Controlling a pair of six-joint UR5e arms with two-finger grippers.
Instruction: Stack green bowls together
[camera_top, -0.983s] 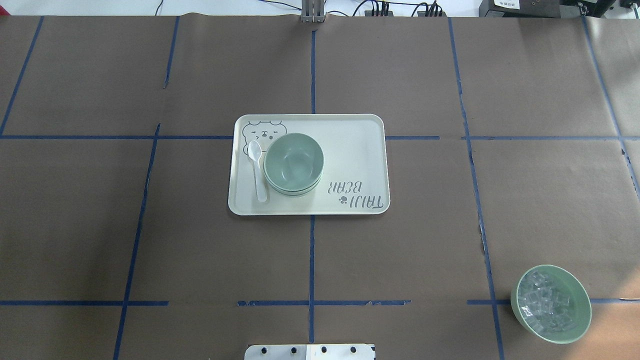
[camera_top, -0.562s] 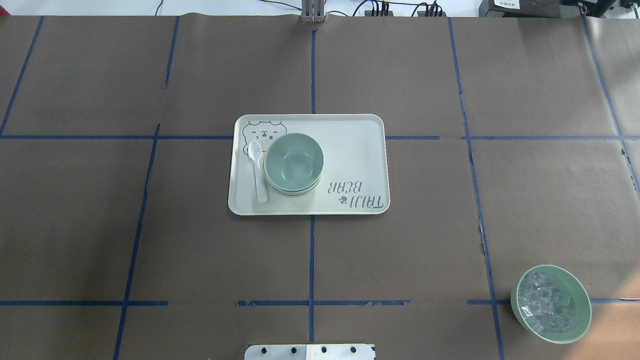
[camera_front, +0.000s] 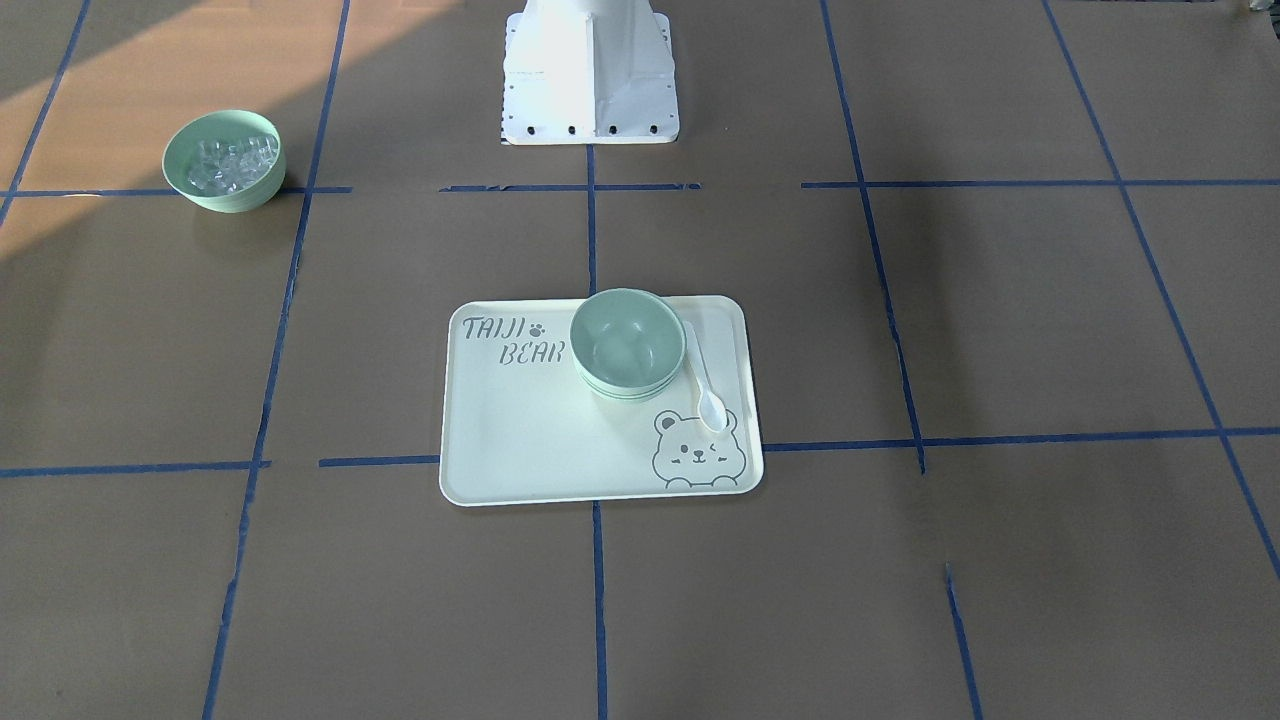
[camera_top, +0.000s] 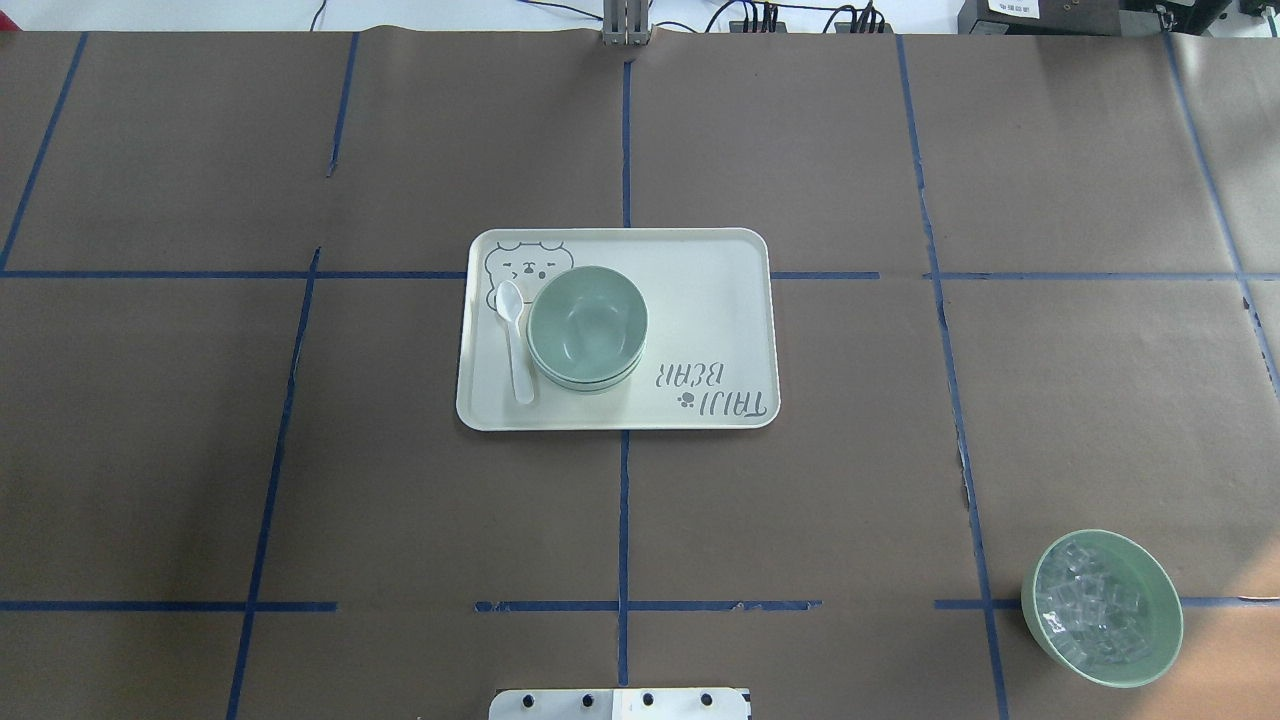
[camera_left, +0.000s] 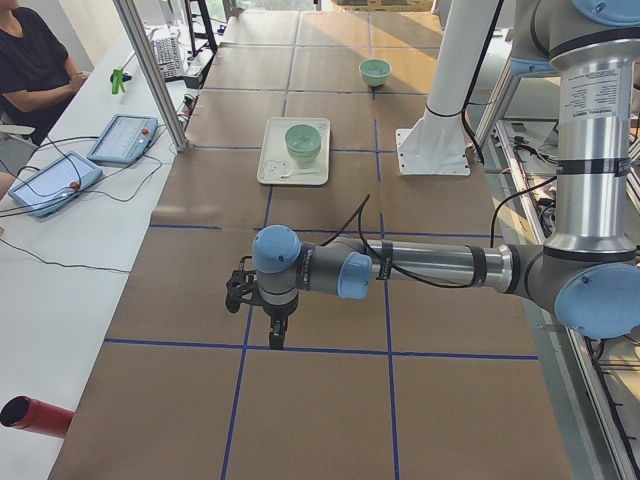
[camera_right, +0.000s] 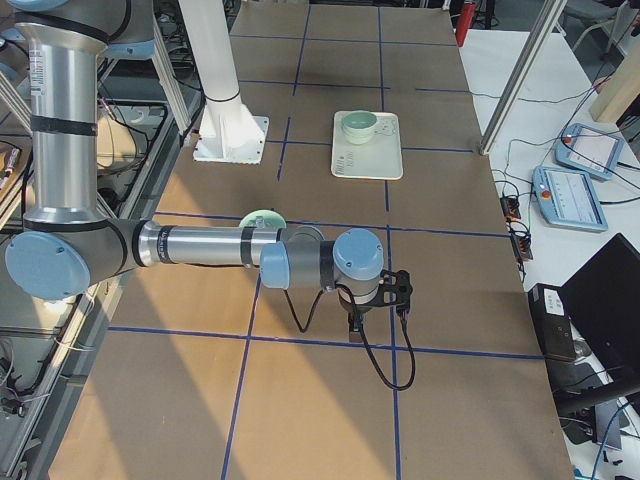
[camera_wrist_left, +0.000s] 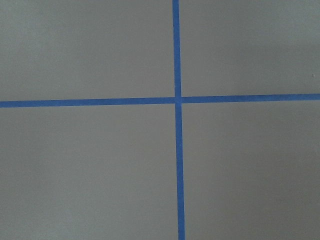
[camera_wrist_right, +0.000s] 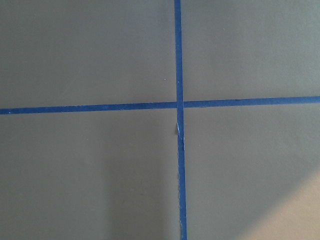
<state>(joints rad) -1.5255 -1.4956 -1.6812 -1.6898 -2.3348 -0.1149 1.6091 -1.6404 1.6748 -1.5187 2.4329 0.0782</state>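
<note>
The green bowls (camera_top: 587, 325) sit nested in one stack on the left part of the cream tray (camera_top: 705, 300); layered rims show at the stack's near side. The stack also shows in the front view (camera_front: 628, 343) and both side views (camera_left: 302, 143) (camera_right: 358, 126). My left gripper (camera_left: 277, 335) hangs over bare table far from the tray, seen only in the left side view. My right gripper (camera_right: 355, 325) does the same at the other end, seen only in the right side view. I cannot tell whether either is open or shut. Both wrist views show only brown paper and blue tape.
A white spoon (camera_top: 517, 340) lies on the tray beside the stack. A matching green bowl holding clear cubes (camera_top: 1100, 678) stands at the near right of the table. The robot's white base (camera_front: 588, 70) is at the table's near edge. Tablets and cables lie on the operators' bench (camera_left: 60, 180).
</note>
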